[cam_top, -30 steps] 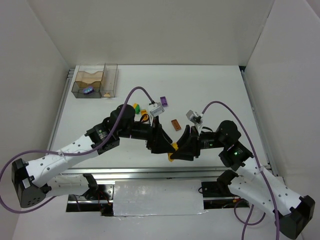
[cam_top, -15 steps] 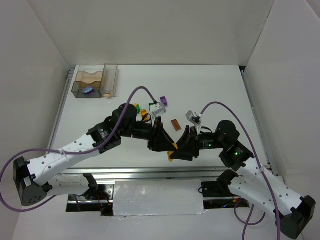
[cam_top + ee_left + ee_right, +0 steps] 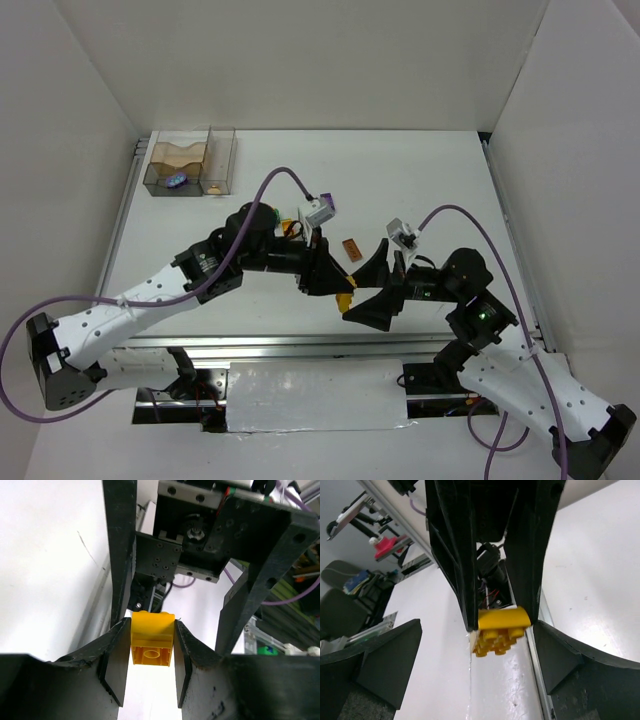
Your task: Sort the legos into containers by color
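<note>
A yellow lego [image 3: 152, 637] is pinched between the pads of my left gripper [image 3: 150, 652], which is shut on it high above the table's near middle [image 3: 345, 291]. In the right wrist view the same lego [image 3: 502, 625] hangs studs-down between the left fingers. My right gripper [image 3: 477, 667] stands wide open around it, touching nothing [image 3: 366, 292]. A brown lego [image 3: 350, 249] and a purple one [image 3: 328, 200] lie behind the grippers. The containers [image 3: 190, 150] stand at the far left; the wide one holds a purple-blue piece [image 3: 177, 181].
An orange lego [image 3: 288, 226] lies by the left arm's forearm, partly hidden. The narrow bin [image 3: 222, 150] holds a small orange-yellow piece [image 3: 214, 187]. A metal rail [image 3: 300, 345] runs along the near edge. White walls enclose the table on three sides.
My left gripper has shut on the yellow lego. My right gripper, shut on it before, has opened wide.
</note>
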Robot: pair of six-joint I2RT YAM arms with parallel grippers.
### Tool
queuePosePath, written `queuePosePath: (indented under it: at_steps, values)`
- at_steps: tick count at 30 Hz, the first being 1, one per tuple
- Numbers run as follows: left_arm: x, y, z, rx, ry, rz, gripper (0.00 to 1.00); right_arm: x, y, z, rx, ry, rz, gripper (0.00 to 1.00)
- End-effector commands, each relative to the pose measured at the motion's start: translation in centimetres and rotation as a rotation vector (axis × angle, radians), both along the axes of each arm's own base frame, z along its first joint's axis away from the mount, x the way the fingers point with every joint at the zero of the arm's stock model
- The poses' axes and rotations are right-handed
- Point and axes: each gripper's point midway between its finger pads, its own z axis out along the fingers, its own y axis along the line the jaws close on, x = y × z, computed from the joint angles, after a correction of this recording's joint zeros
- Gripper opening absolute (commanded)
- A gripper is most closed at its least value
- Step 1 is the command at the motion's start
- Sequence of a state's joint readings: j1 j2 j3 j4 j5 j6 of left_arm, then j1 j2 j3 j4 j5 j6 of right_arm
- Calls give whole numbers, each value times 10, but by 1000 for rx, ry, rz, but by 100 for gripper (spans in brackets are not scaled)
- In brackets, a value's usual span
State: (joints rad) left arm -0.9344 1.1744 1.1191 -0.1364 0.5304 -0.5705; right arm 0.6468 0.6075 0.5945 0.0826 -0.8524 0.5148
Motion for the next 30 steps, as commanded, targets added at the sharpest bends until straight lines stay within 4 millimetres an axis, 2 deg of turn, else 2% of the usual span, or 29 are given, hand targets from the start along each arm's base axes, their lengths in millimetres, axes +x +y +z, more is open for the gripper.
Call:
queuePosePath:
  at_steps: [1,2,3,4,5,6,7,8,9,10,13,14,15,16,17,18,19,20,21,22,24,25,26,27,29,30]
  values:
    - [13,10,46,-80,-128,58,0,13,-1,-5,-7,-31,-82,100]
    - [19,14,44,-62,-124,83,0,17,-2,-7,-14,-30,-108,100]
    - [27,19,51,-63,-141,123,0,23,-4,-15,-43,-16,-141,100]
    - [41,28,55,-59,-162,173,0,37,-6,-20,-58,-5,-228,100]
    - [51,37,51,-23,-152,223,0,42,-10,-26,-77,8,-268,100]
    - [78,55,60,-16,-171,337,0,46,-14,-35,-108,30,-307,100]
    - [95,67,60,8,-173,409,0,51,-18,-37,-113,39,-349,100]
    - [112,82,59,41,-161,495,0,55,-25,-33,-97,28,-405,100]
    - [136,110,60,87,-139,612,0,55,-30,-35,-106,31,-425,100]
    - [158,127,53,145,-136,717,0,54,-33,-34,-102,23,-438,100]
    - [209,182,47,295,-155,991,0,50,-40,-25,-61,8,-466,100]
    - [221,194,48,334,-174,1050,0,49,-41,-22,-50,10,-466,100]
    - [245,217,54,401,-226,1168,0,49,-41,-24,-50,16,-465,100]
    - [258,229,59,421,-256,1229,0,49,-40,-26,-50,23,-463,100]
    - [287,253,68,458,-332,1361,0,50,-38,-30,-59,42,-458,100]
    - [301,254,71,449,-367,1374,0,50,-38,-31,-62,48,-457,100]
    - [313,279,74,484,-405,1510,0,49,-37,-34,-68,66,-450,100]
    - [330,296,67,541,-458,1548,0,48,-35,-37,-73,78,-438,100]
    - [349,302,88,438,-545,1610,0,45,-35,-38,-73,85,-429,100]
    - [359,309,85,439,-579,1620,0,43,-35,-37,-62,87,-424,100]
    - [389,336,75,449,-602,1663,0,39,-36,-40,-54,96,-415,100]
    - [400,344,75,426,-603,1675,0,35,-36,-38,-39,94,-404,100]
    - [414,355,83,384,-614,1647,0,34,-36,-41,-38,97,-397,100]
    - [434,359,59,416,-581,1633,0,32,-37,-41,-40,96,-393,100]
    - [456,364,54,390,-580,1581,0,31,-39,-46,-55,107,-396,100]
    - [471,364,26,416,-542,1550,0,30,-39,-47,-57,106,-396,100]
